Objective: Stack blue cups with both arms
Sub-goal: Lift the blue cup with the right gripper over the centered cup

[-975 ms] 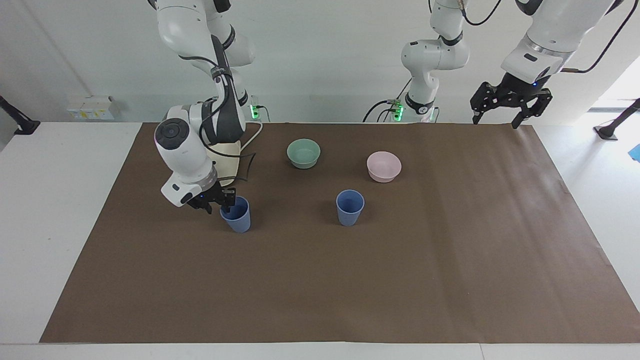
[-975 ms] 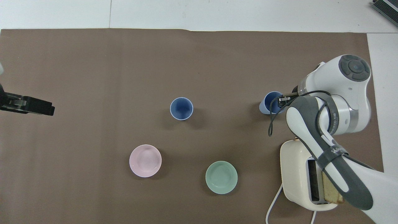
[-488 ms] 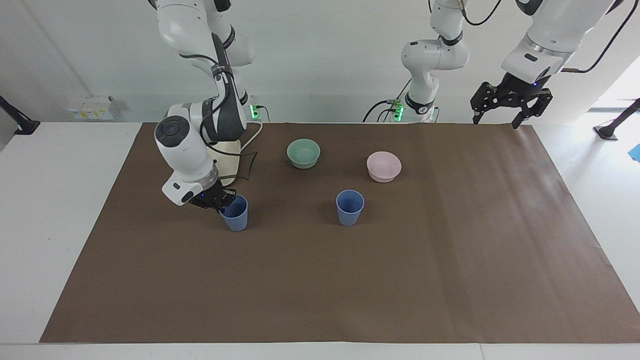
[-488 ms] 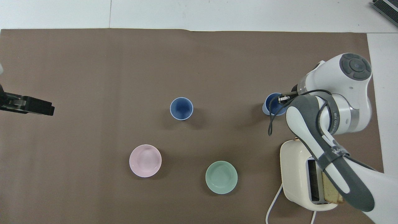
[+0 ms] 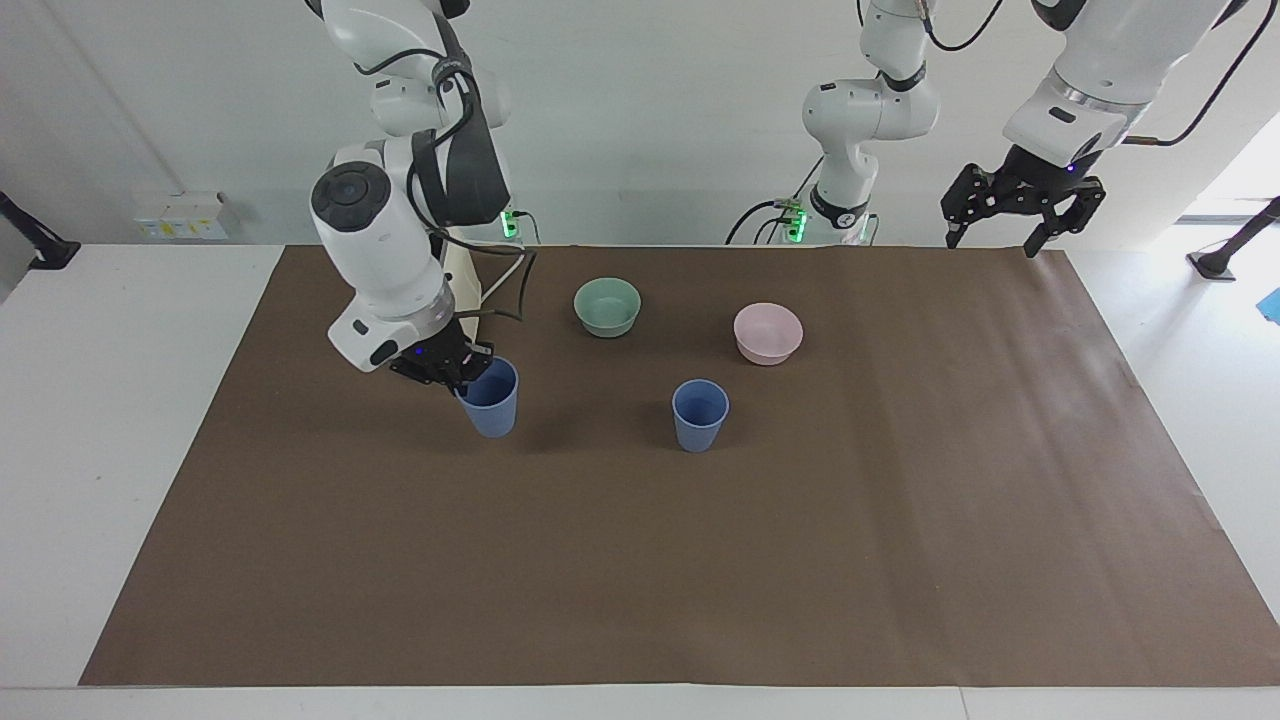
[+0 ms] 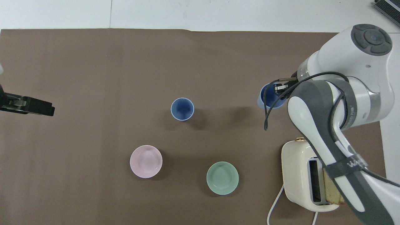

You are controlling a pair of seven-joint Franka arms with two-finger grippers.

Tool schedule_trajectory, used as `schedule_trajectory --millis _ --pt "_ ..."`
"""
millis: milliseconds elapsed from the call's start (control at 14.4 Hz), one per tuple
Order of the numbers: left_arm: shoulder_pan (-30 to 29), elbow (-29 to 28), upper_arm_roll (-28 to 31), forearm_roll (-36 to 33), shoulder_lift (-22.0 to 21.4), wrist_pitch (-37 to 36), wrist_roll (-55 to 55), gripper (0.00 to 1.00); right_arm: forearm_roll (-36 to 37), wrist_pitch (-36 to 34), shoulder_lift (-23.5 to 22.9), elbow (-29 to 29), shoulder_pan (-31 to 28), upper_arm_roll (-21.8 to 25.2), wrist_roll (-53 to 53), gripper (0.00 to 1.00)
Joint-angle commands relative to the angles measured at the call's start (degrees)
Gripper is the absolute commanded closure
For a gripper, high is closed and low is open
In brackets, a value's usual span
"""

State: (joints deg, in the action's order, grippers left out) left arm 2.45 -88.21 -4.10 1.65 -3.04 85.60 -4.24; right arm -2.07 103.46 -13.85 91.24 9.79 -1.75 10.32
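Blue plastic, the cup (image 5: 491,397) in the right gripper (image 5: 452,366) has come up off the brown mat (image 5: 900,520) since a second ago, pinched by its rim and hanging tilted over the mat's right-arm end, so the pick is done and the carry can begin. The other blue cup (image 5: 700,414) stands upright mid-table, nearer the mat's middle than the toaster (image 6: 300,175). Between the two cups the mat lies bare; the green bowl (image 5: 607,306) and pink bowl (image 5: 767,332) sit nearer the robots, off that path. The left gripper (image 5: 1020,205) waits, fingers spread and empty, over the mat's left-arm end.
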Motion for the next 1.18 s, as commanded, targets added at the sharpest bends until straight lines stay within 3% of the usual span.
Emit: schedule_trajectory --millis 0,418,766,1115 --pt "-1.04 -1.62 -0.3 0.73 -1.62 -0.26 -0.77 0.0 -0.04 -1.51 -0.66 -3.43 4.51 -0.01 5.13 1.0" --pt "-1.04 -1.62 -0.3 0.81 -1.62 -0.26 -0.77 0.0 -1.87 -0.81 -3.2 -11.07 12.09 -1.49 16.48 1.0" --pt "-0.95 -1.62 -0.3 0.73 -1.62 -0.34 -0.77 0.0 -4.52 2.35 -3.21 -11.08 12.36 -6.59 18.95 1.0" --pt "-0.95 -1.62 -0.3 0.73 -1.62 -0.26 -0.77 0.0 -4.7 5.87 -5.91 -10.82 14.02 -7.04 18.95 1.0"
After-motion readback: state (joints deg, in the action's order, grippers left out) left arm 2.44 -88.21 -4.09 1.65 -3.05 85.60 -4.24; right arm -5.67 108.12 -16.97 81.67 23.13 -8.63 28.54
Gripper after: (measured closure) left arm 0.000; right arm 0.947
